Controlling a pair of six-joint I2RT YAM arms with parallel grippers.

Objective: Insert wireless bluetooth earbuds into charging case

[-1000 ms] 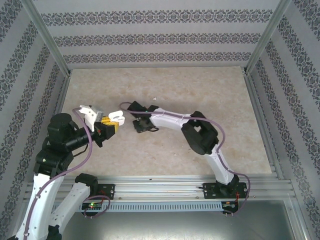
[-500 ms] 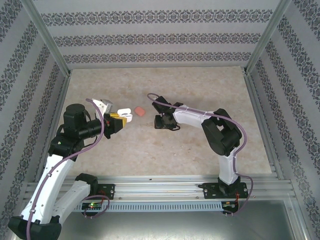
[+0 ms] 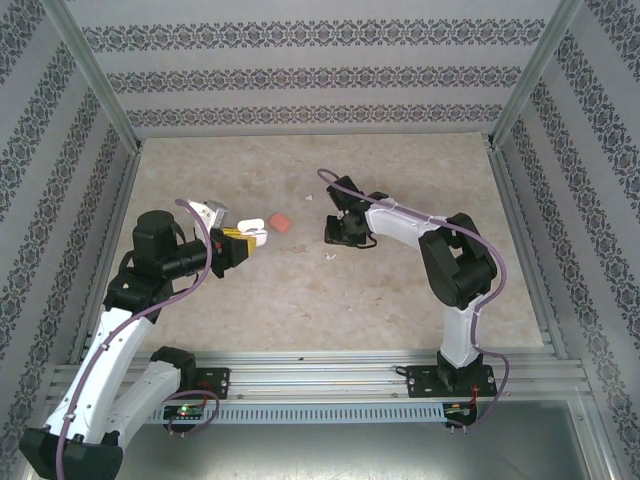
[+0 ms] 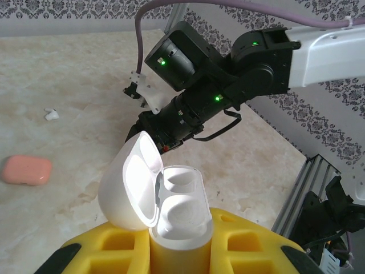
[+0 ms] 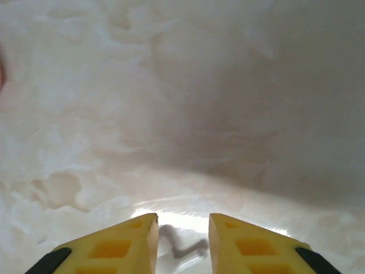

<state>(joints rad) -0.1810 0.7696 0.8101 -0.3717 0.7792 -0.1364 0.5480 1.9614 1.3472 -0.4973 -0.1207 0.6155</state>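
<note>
My left gripper (image 3: 243, 240) (image 4: 179, 234) is shut on the white charging case (image 4: 171, 211), held upright with its lid flipped open to the left and both sockets empty. My right gripper (image 3: 336, 238) (image 5: 182, 228) points down at the table, jaws open. A white earbud (image 5: 191, 267) lies on the table between the yellow fingers (image 5: 122, 245) at the view's bottom edge, partly cut off. In the top view this earbud (image 3: 329, 255) shows as a white speck just in front of the right gripper. Another white earbud (image 3: 309, 199) (image 4: 51, 114) lies farther back.
An orange-red closed case (image 3: 281, 221) (image 4: 25, 169) rests on the table between the two grippers. The right arm's wrist (image 4: 188, 57) hangs to the right of the white case. Patterned walls and metal rails enclose the marble-look table (image 3: 400, 300).
The right gripper has swung right and back, away from the white case. A white speck now shows on the table in front of it. The left gripper has hardly moved in the last half second.
</note>
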